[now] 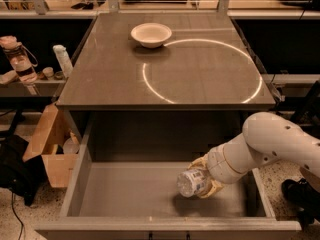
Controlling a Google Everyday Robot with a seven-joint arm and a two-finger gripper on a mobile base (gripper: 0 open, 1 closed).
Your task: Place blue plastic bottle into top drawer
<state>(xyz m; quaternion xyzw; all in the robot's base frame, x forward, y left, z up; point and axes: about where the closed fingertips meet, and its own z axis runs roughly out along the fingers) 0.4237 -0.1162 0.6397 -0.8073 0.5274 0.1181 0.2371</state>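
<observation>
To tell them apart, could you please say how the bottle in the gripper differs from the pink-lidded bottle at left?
The blue plastic bottle lies tilted in the gripper inside the open top drawer; the pink-lidded bottle stands upright, untouched, on the left shelf. The pink-lidded bottle has a strap; the blue plastic bottle shows none. Both look clear.

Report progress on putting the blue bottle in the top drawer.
Done: the top drawer stands open and the blue plastic bottle is inside it, toward the right side. In hand: the hand is releasing the bottle there, tipped sideways. Left: finish releasing it and withdraw.
</observation>
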